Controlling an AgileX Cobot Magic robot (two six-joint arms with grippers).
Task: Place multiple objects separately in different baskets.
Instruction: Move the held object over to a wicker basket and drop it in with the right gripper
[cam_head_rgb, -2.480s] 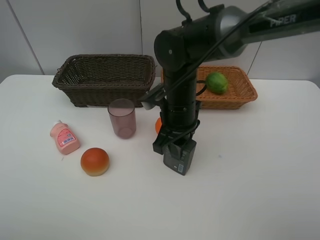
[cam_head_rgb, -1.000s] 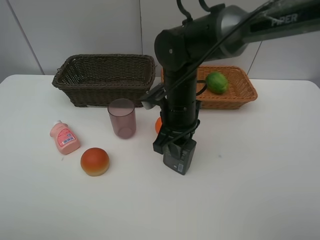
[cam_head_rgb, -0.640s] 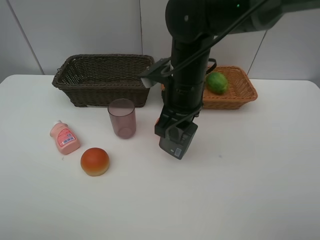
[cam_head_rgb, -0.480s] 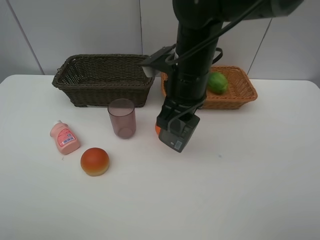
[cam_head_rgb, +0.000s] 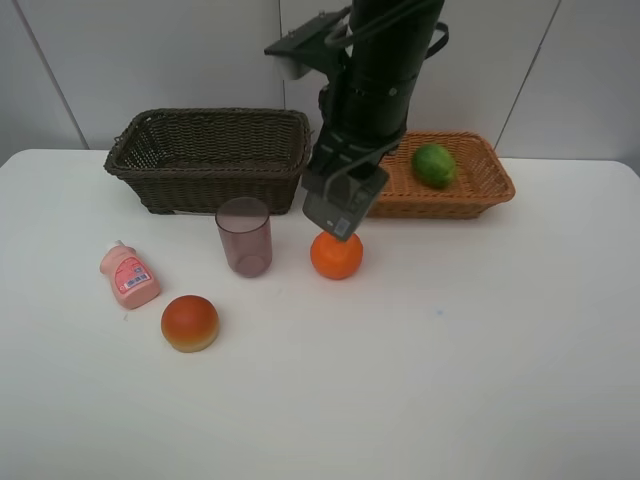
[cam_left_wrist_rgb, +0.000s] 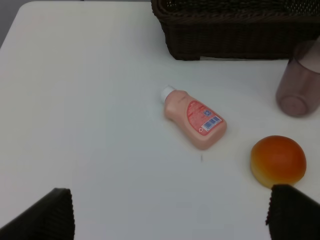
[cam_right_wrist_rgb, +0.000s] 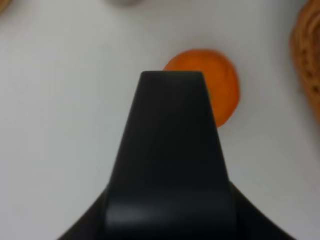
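Hovering over orange (cam_head_rgb: 336, 254) on table (cam_head_rgb: 500, 350), right gripper (cam_right_wrist_rgb: 172, 75) pinched shut on a dark grey box | left gripper (cam_left_wrist_rgb: 167, 212) spread wide, empty | only high view shows green fruit (cam_head_rgb: 434, 164) in tan basket (cam_head_rgb: 485, 190) | one dark basket (cam_head_rgb: 210, 150), one tan, six objects

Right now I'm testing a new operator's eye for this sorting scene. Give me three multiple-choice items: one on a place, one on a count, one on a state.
1. Where is the green fruit?
A. in the dark basket
B. in the tan basket
C. on the table

2. How many items sit loose on the table, in no basket?
A. two
B. six
C. four

3. How is the pink bottle resting?
A. lying on its side
B. upright
C. standing on its cap

Answers:
1 B, the fruit rests inside the tan weave.
2 C, the purple cup, orange, pink bottle and bun are loose.
3 A, its white cap points sideways along the tabletop.
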